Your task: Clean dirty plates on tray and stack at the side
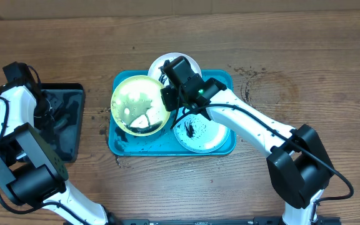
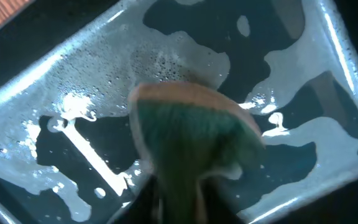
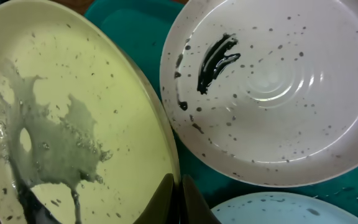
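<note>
Right pincer [image 3: 178, 200] pinches the yellow-green plate [image 3: 73, 124] by its rim, tilted in the tray [image 1: 120, 148]; white plate [image 3: 272, 93] and blue plate [image 3: 272, 210] crowd close. Left pincer [image 2: 182, 202] at the sponge [image 2: 191, 134] over the soapy black tray [image 2: 319, 74], grip impossible to tell.

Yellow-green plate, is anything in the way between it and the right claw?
Nothing visible. The right gripper pinches the yellow-green plate at its rim; the white plate lies beside it, not between.

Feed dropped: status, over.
Right gripper shut on rim of pale yellow-green round plastic plate, tilted over turquoise tray. Left gripper at green sponge over soapy black tray, grip unclear. White plate alongside.
</note>
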Robot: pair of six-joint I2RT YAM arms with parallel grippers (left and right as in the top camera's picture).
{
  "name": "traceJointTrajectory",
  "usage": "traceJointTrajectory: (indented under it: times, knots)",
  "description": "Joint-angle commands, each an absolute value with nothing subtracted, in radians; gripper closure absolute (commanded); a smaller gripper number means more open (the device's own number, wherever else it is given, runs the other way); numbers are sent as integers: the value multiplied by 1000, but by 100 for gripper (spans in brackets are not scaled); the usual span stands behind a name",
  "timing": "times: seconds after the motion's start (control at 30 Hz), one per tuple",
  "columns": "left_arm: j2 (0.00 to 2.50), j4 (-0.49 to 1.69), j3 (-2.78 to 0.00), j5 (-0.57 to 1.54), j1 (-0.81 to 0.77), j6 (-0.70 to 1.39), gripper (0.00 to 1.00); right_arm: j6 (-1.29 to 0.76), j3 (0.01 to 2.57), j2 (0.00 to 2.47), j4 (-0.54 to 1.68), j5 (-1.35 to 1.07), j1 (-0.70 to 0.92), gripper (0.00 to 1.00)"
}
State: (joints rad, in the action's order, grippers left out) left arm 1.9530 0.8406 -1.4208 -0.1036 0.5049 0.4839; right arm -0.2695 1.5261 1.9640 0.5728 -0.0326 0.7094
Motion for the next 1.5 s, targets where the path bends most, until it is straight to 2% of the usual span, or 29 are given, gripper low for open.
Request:
traceJointTrajectory:
  times: [0.0, 0.07, 0.23, 0.4, 0.53, 0.67, 0.87, 1.03, 1.47]
  knots:
    - [1964, 840, -1420, -85, 506, 467, 38, -234, 1554, 1897, 573, 0, 709, 96]
    - [1963, 837, -1420, -85, 506, 467, 34, -234, 1554, 1893, 574, 0, 709, 96]
    - [1961, 844, -1438, -80, 508, 467, 33, -157, 1555, 1880, 579, 54, 715, 96]
    - [1954, 879, -1497, -46, 512, 468, 21, -43, 1603, 1877, 623, 298, 773, 96]
    - [1952, 886, -1528, -25, 511, 469, 0, 71, 1638, 1877, 617, 469, 842, 96]
    - [1952, 889, -1529, -25, 510, 469, 0, 179, 1654, 1877, 571, 614, 916, 96]
    - [1952, 891, -1528, -25, 510, 469, 0, 472, 1654, 1877, 464, 833, 1020, 96]
    - [1952, 891, -1528, -25, 510, 469, 0, 654, 1654, 1877, 397, 931, 1059, 96]
    - [1952, 890, -1528, -25, 510, 468, 0, 690, 1654, 1877, 393, 950, 1061, 96]
